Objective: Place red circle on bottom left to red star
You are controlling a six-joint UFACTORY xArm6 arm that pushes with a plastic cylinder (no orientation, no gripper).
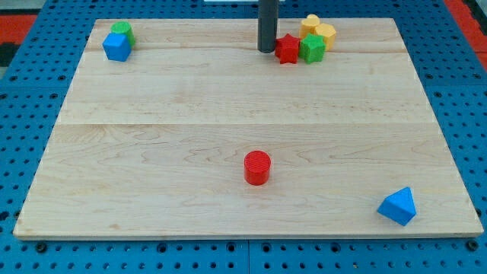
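Camera view gives us the whole pale wooden board (152, 129) resting on a blue pegboard table (30, 106), and our tip (267, 50) is planted near the view's top edge, a little right of centre. We carry no fingers to release or clench, just the straight dark rod, so nothing is grasped.

Just beside our tip, on its right, sits the small red plastic star (287, 49), close enough that we cannot tell whether rod and star touch. Pressed against the star's right side is a green plastic block (313, 48), its shape hard to make out. Behind that, further right and up from our tip, two yellow plastic blocks (318, 29) huddle together.

Well below our tip, down toward the view's bottom and slightly left of it, stands the red plastic cylinder, our red circle (257, 167), alone and upright on bare wood, well apart from the star.

Far to our tip's left, a blue plastic block (116, 48) touches a green plastic block (122, 31) behind it. Far down and right of our tip lies a blue plastic wedge-like block (399, 206) near the board's corner.
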